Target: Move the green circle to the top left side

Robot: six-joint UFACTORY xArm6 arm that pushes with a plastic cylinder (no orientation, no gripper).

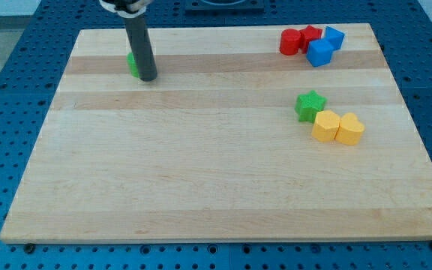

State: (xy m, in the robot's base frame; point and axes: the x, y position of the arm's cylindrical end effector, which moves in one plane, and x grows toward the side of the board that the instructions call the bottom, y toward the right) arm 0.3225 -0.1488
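My tip is sitting on the wooden board near the view's top left, pressing against the right side of the green circle, which is mostly hidden behind the rod, well apart from the other blocks at the right

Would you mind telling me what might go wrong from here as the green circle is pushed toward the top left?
1. The green circle is mostly hidden behind my tip, which sits on its right; contact is hard to judge, so an off-centre push could let it slip sideways.
2. The circle already lies near the board's top edge; a push angled upward could send it off the board.
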